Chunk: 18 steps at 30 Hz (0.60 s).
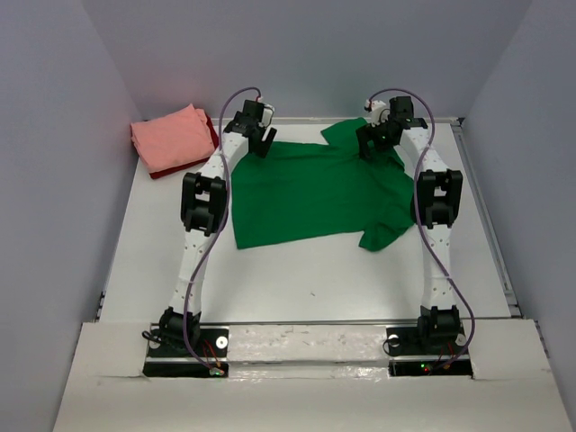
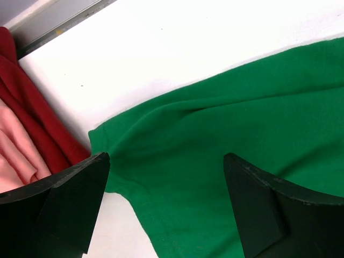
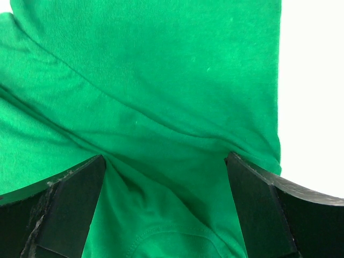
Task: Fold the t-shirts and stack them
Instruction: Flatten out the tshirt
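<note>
The bright green t-shirt [image 1: 315, 191] lies spread on the white table [image 1: 306, 279], one sleeve at the far right, another at the near right. My left gripper [image 1: 262, 141] is open above the shirt's far left corner; the left wrist view shows that green corner [image 2: 215, 145] between my open fingers [image 2: 70, 199]. My right gripper [image 1: 375, 142] is open over the far right part, the green cloth [image 3: 161, 107] wrinkled between its fingers [image 3: 263, 209]. The salmon pink shirt [image 1: 171, 137] lies folded on the dark red shirt [image 1: 212, 130] at the far left; both show in the left wrist view [image 2: 13, 150] [image 2: 32, 107].
Grey walls close the table in at the back and both sides. A metal rail [image 1: 486, 216] runs along the right edge. Bare white table lies between the green shirt and the arm bases [image 1: 306, 342].
</note>
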Available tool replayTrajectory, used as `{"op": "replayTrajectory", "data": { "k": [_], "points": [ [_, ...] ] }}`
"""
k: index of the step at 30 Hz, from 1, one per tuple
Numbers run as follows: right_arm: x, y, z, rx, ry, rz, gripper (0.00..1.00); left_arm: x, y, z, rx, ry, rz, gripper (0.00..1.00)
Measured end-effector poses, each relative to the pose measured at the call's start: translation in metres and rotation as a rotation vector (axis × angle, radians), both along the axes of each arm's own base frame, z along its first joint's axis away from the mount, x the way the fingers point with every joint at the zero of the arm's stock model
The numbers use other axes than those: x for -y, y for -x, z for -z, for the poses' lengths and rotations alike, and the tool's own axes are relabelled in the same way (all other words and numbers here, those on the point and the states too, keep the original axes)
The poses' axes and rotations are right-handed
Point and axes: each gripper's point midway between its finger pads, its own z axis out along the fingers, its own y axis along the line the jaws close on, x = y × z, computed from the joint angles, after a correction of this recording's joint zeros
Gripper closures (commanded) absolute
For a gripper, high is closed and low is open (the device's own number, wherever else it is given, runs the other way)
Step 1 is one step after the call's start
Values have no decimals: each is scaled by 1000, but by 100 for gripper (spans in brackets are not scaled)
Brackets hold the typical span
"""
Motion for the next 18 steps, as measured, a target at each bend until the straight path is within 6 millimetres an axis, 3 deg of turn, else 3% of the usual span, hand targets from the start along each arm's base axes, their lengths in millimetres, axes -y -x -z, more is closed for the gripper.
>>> {"op": "replayTrajectory", "data": {
  "k": [4, 8, 11, 13, 15, 16, 17, 18],
  "points": [
    [-2, -4, -2, 19, -15, 1, 0, 1, -1, -2, 7, 8, -3, 1],
    [-3, 6, -11, 5, -26, 5, 0, 5, 3, -7, -5, 28, 6, 1],
    [-4, 14, -44, 35, -40, 8, 0, 7, 10, -32, 6, 50, 13, 1],
    [-5, 21, -73, 68, -49, 9, 0, 8, 20, -62, 28, 64, 20, 1],
    [-5, 32, -111, 115, -55, 6, 0, 10, 31, -109, 89, 85, 31, 1],
    [-6, 37, -129, 141, -58, 5, 0, 14, 39, -150, 155, 107, 44, 1],
    [-6, 43, -154, 179, -60, 3, 0, 15, 45, -166, 180, 115, 50, 1],
    [-6, 50, -177, 213, -63, -1, 0, 19, 57, -197, 226, 131, 64, 1]
  ]
}}
